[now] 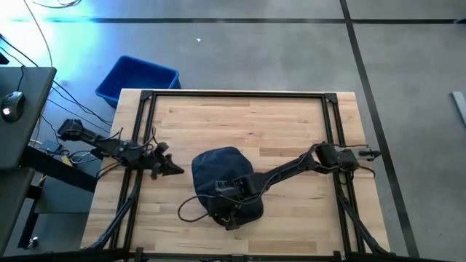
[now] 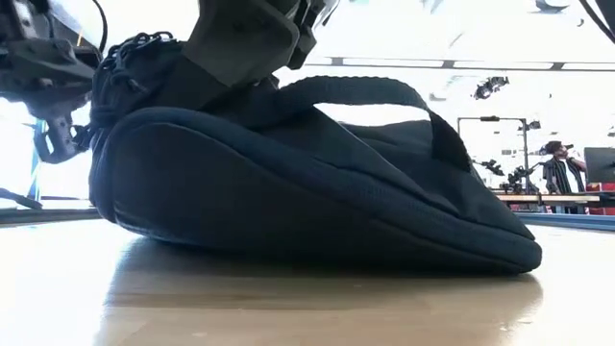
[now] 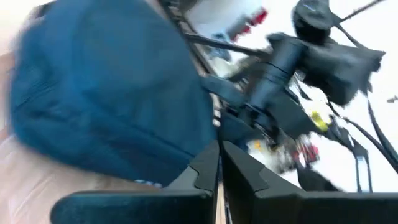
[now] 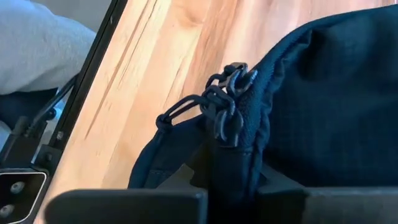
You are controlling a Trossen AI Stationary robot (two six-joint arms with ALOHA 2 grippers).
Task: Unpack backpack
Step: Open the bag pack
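The dark navy backpack [image 1: 222, 182] lies flat on its underside on the wooden table, near the middle of the near edge; the low view shows it as a broad mound [image 2: 317, 202] with a carry strap [image 2: 384, 96] arching over it. My right gripper [image 1: 233, 207] reaches in from the table's right and is shut on the backpack at its near end, beside the zip's braided pull cords [image 4: 227, 102]. My left gripper [image 1: 175, 169] is just left of the backpack, shut with nothing between its fingers [image 3: 217, 171], and apart from the backpack [image 3: 106, 93]. My right gripper pinches a ridge of the backpack's fabric just under the zip pull cords [image 4: 229, 155] between its two fingers. It comes slanting down from the table's right. The backpack stays with its underside on the table; one layer or several, I cannot tell.
A blue plastic bin [image 1: 138, 78] stands on the floor beyond the table's far left corner. Black frame rails [image 1: 233, 94] run along the table's far edge and both sides. My right gripper's dark cable loops out at the near left of the backpack. Bare wood [image 1: 247, 124] lies beyond it.
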